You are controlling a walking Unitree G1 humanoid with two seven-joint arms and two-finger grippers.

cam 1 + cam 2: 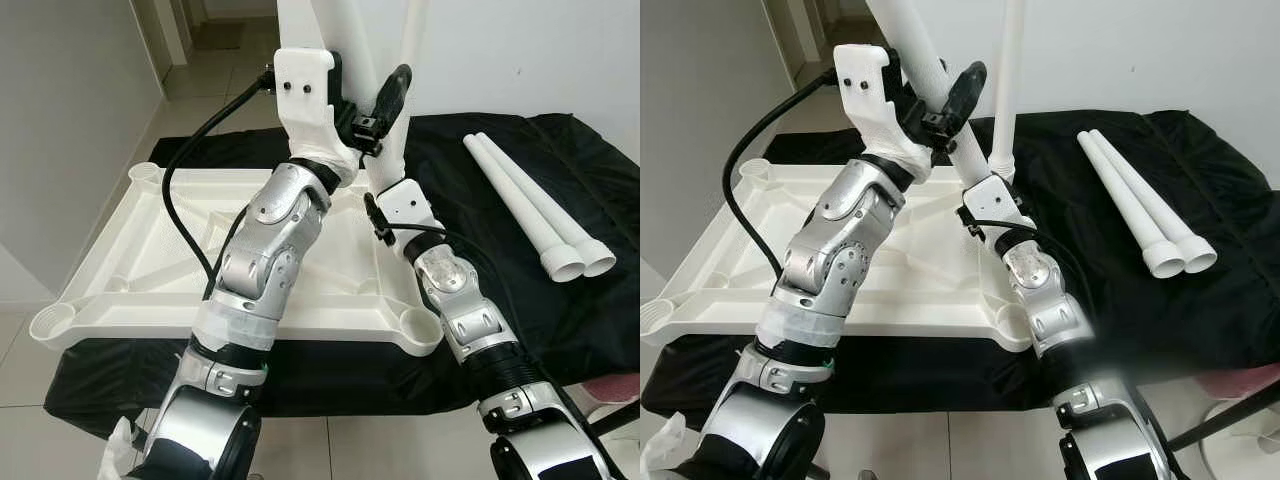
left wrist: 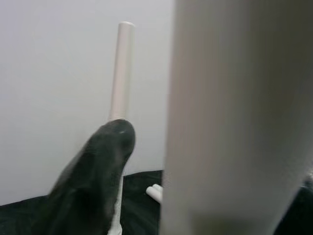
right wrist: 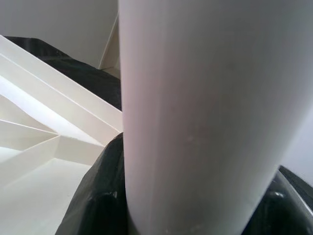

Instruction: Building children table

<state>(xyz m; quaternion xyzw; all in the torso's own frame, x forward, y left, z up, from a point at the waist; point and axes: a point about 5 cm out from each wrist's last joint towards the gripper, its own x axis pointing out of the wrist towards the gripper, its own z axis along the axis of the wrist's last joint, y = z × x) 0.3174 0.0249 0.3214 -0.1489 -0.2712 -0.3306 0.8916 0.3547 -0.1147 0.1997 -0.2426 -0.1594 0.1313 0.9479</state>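
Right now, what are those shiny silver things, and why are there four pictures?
The silver things are a robot's two arms. Two pictures come from cameras in its head, looking down. The other two come from small cameras on its wrists, so they see very close up.

On a black cloth lies a white plastic tabletop, turned upside down, with a round socket at each corner. One long white plastic tube, a table leg, already stands in a far corner. Two more white tubes lie on the cloth to the right.

Only the right gripper holds another white leg tube, which leans. The left gripper is open beside it higher up, the right gripper grasps it lower down, above the tabletop.
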